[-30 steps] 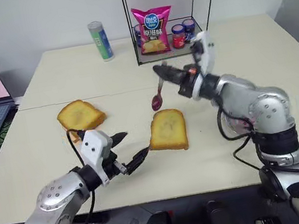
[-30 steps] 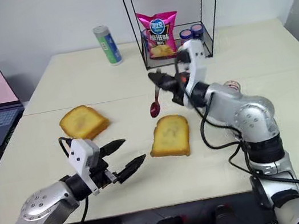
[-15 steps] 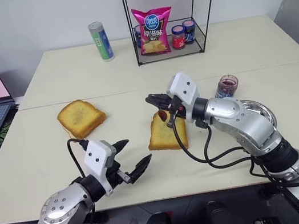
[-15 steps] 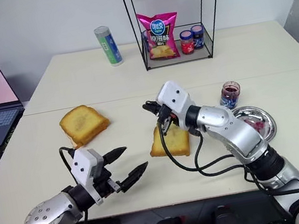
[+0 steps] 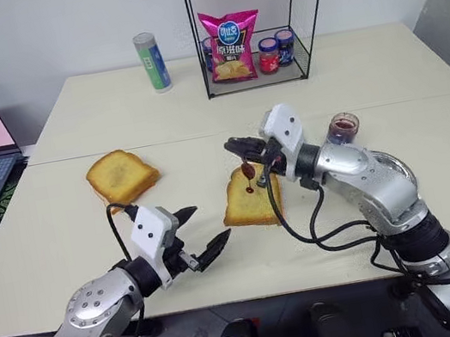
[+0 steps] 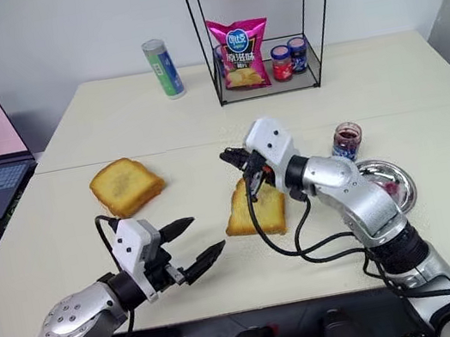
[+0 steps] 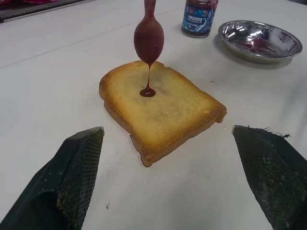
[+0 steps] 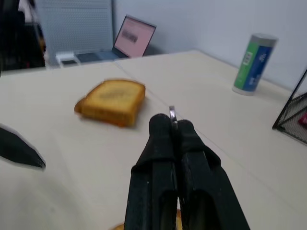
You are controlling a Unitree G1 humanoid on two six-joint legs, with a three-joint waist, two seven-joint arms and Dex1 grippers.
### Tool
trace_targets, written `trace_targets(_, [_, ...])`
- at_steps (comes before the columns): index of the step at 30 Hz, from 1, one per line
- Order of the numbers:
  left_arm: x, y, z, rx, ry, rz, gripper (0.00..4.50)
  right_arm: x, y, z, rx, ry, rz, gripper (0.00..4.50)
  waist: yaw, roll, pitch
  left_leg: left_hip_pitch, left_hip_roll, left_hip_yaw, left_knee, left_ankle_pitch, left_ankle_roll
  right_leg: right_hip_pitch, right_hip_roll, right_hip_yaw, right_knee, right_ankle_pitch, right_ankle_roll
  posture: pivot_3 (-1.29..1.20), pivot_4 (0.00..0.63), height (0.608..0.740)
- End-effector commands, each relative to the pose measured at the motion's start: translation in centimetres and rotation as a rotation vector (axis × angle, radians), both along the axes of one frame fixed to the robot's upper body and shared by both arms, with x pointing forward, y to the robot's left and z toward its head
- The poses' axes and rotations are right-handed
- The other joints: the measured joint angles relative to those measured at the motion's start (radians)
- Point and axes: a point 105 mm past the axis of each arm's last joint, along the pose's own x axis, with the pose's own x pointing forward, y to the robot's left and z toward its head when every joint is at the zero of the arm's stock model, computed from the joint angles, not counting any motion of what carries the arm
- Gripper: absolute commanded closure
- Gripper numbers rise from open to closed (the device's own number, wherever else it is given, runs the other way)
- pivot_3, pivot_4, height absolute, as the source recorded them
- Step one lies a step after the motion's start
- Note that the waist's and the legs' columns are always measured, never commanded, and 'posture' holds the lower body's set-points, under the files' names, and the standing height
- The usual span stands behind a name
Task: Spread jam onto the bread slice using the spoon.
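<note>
Right gripper jaws pinching the spoon, jam dripping onto bread slice, left gripper jaws spread wide, empty

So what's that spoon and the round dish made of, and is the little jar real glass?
The spoon looks like metal, though jam coats its bowl. The round dish seems polished steel: silvery, with bright mirror-like reflections. The jar looks like clear glass, since the dark jam shows through its wall, but clear plastic can't be ruled out.
</note>
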Motion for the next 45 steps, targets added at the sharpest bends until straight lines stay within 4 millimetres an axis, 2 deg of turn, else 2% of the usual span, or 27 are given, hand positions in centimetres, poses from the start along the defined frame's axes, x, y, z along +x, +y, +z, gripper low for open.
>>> trace_targets(1, [0.1,0.0,0.9,0.001,-0.042,-0.012,0.00,1.1,-1.4,-1.4,0.245,0.313,-0.033,4.46,0.001,0.000,0.000,0.000,0.000,-0.001,0.000,0.000,0.000,0.000,0.000,0.000,0.000,0.000,-0.001,0.00,0.150,0.740])
trace_targets(6, [0.0,-0.3,1.0,0.001,-0.044,-0.017,0.00,2.3,-1.6,-4.1,0.444,0.578,-0.071,4.46,0.000,0.000,0.000,0.000,-0.001,0.000,0.000,0.000,0.000,0.000,0.000,0.000,-0.001,0.001,-0.002,0.00,0.150,0.740])
trace_targets(12, [0.1,-0.2,1.1,0.002,-0.049,-0.009,0.00,3.1,-1.9,-6.9,0.436,0.648,-0.142,4.46,-0.001,0.000,0.000,0.000,-0.001,0.000,-0.001,0.000,0.000,0.000,0.000,-0.001,-0.001,0.000,-0.002,0.00,0.150,0.740])
trace_targets(15, [0.0,-0.3,1.2,0.001,-0.051,-0.009,0.00,3.9,-3.0,-7.7,0.416,0.635,-0.210,4.46,-0.002,0.000,0.000,0.000,-0.001,0.000,-0.001,0.000,0.000,0.000,0.000,-0.001,-0.001,0.000,-0.002,0.00,0.150,0.740])
trace_targets(21, [0.6,-0.3,1.3,0.001,-0.058,-0.011,0.00,5.3,-6.5,-7.7,0.415,0.607,-0.310,4.46,0.002,0.000,0.000,0.000,-0.001,0.000,-0.001,0.000,0.000,0.000,0.000,-0.001,-0.001,-0.001,0.000,0.00,0.150,0.740])
trace_targets(26, [0.9,-0.4,1.5,-0.001,-0.063,-0.022,0.00,5.6,-7.3,-6.7,0.427,0.580,-0.314,4.46,0.001,0.000,0.000,0.000,-0.001,0.000,0.000,0.000,0.000,0.001,0.000,-0.001,-0.001,-0.001,0.000,0.00,0.150,0.740])
trace_targets(31, [0.9,-0.3,1.5,0.003,-0.062,-0.025,0.00,5.0,-6.3,-4.3,0.499,0.574,-0.233,4.46,-0.002,0.000,0.000,0.000,-0.001,0.000,-0.001,0.000,0.000,0.000,0.000,-0.001,-0.001,0.000,-0.002,0.00,0.150,0.740])
trace_targets(35, [0.9,-0.2,1.6,0.004,-0.063,-0.025,0.00,3.4,-3.7,-1.9,0.574,0.591,-0.069,4.46,-0.003,0.000,0.000,-0.001,0.000,0.000,-0.002,0.000,0.000,0.000,0.000,-0.001,-0.001,0.000,-0.002,0.00,0.150,0.740])
trace_targets(37, [0.9,-0.1,1.6,0.005,-0.064,-0.024,0.00,2.9,-2.8,-1.5,0.580,0.598,-0.026,4.46,-0.004,0.000,0.000,0.000,0.000,0.000,-0.002,0.000,0.000,0.000,0.000,-0.001,-0.001,0.000,-0.002,0.00,0.150,0.740])
trace_targets(41, [0.9,-0.2,1.5,0.008,-0.065,-0.025,0.00,2.8,-1.5,-4.5,0.501,0.655,-0.058,4.46,-0.004,0.000,0.000,0.000,0.000,-0.001,-0.002,0.000,0.000,0.000,0.000,-0.002,-0.002,-0.001,-0.001,0.00,0.150,0.740])
trace_targets(45, [1.0,-0.1,1.5,0.012,-0.067,-0.023,0.00,3.2,-2.3,-7.7,0.440,0.692,-0.128,4.46,-0.002,0.000,0.000,-0.001,-0.001,-0.001,-0.002,0.000,0.000,0.000,0.000,-0.002,-0.002,-0.001,-0.001,0.00,0.150,0.740])
